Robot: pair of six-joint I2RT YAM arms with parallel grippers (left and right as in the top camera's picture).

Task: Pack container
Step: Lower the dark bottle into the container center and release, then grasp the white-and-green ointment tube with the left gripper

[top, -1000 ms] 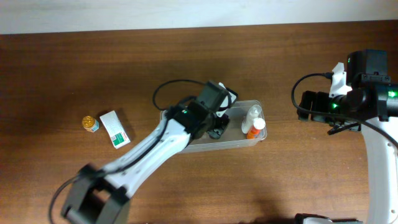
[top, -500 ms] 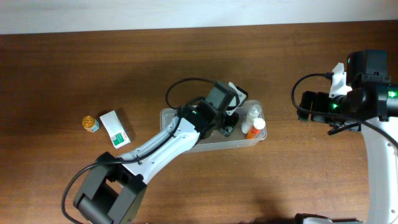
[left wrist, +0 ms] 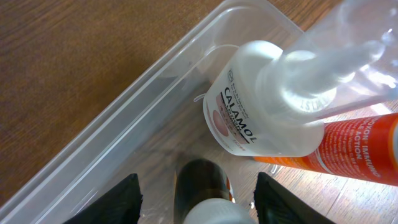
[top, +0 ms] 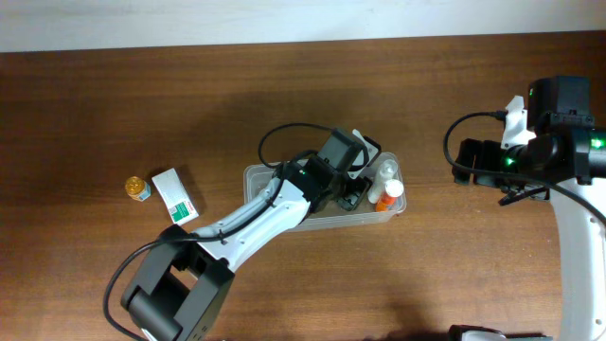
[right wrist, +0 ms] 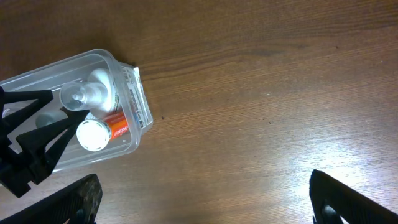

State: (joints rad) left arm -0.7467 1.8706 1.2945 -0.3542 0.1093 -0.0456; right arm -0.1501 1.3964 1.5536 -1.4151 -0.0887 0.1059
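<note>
– While the left gripper is lowered over the table, where does the container lie relative to it?
– Directly beneath it. The container sits mid-table on the brown wooden table, long side running left to right. The left gripper is inside its right half.
– State of that gripper?
– Fingers spread. A dark bottle stands between them, with a gap showing on either side.
– Other contents?
– Two items at the right end, just beyond the fingers: a white lotion bottle with a clear cap and an orange tube, touching each other.
– Right gripper?
– Well apart from the container, off to its right over bare wood. Fingers wide apart, nothing between them.
– Items outside the container?
– A small amber jar and a white-and-green box, just beside each other, well to the container's left.
</note>
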